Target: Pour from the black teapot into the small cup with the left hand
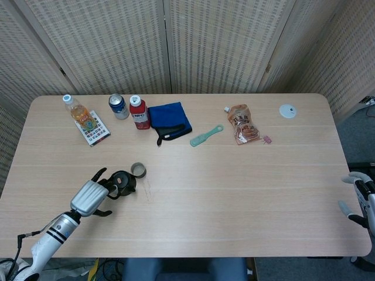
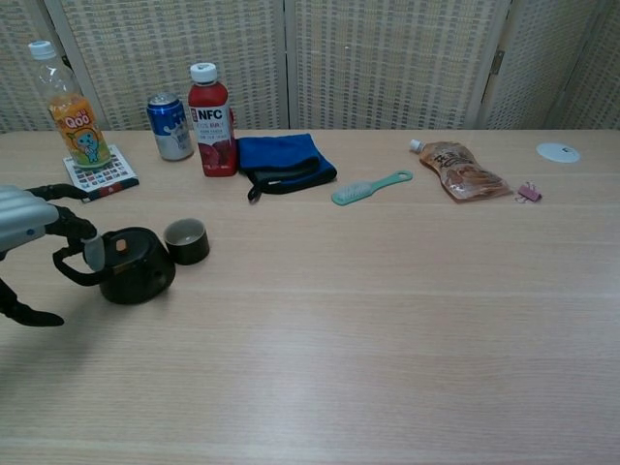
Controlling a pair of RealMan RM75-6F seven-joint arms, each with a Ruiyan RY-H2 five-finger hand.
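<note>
The teapot point(image 2: 134, 263) stands upright near the table's point(image 1: 234, 193) front left, the cup point(image 2: 186, 240) just beside its spout; the left hand point(image 2: 29, 228) is at its handle side, fingers point(image 2: 70, 228) spread and grasping nothing; the right hand point(image 1: 360, 199) hangs off the far right edge, fingers loosely apart, empty; the table is pale wood before woven screens point(image 1: 222, 41); along the back are two bottles, one can point(image 2: 170, 126), one blue cloth point(image 2: 283, 160), one green brush point(image 2: 370, 187), one pouch point(image 2: 463, 172).

Left hand point(image 1: 91, 197) has a silver-grey ribbed back and black fingers, on a white forearm with black bands. Right hand point(image 1: 362, 199) looks pale grey with dark joints.
</note>
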